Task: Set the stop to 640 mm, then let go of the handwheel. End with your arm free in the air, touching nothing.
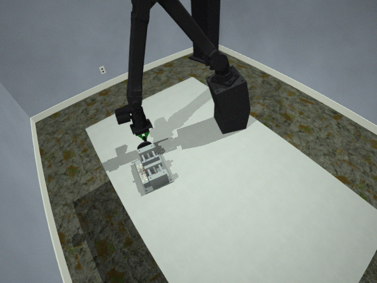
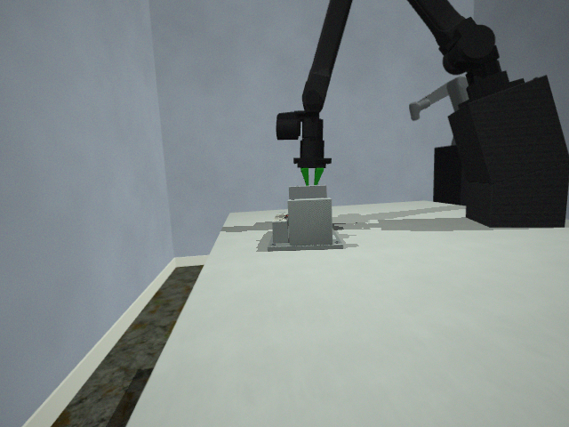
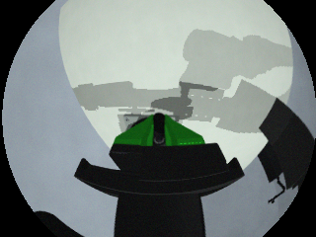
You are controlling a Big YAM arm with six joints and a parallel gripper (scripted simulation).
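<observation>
A small grey stop fixture [image 1: 153, 168] stands on the white table top, toward its far left part; it also shows in the exterior view [image 2: 308, 219]. A scale strip with marks [image 1: 141, 173] runs along its left side. A dark round handwheel [image 1: 144, 145] sits at the fixture's far end. My gripper [image 1: 142, 136] with green fingers comes down from above and is shut on the handwheel. In the exterior view the green fingers [image 2: 311, 180] reach behind the fixture's top block, which hides the handwheel. In the wrist view the fingers close around a thin dark part.
The arm's black base block [image 1: 230, 102] stands on the far part of the table. The table's left edge runs close to the fixture, with a mottled floor [image 1: 91, 231] below. Shadows of the arm lie across the table beside the fixture.
</observation>
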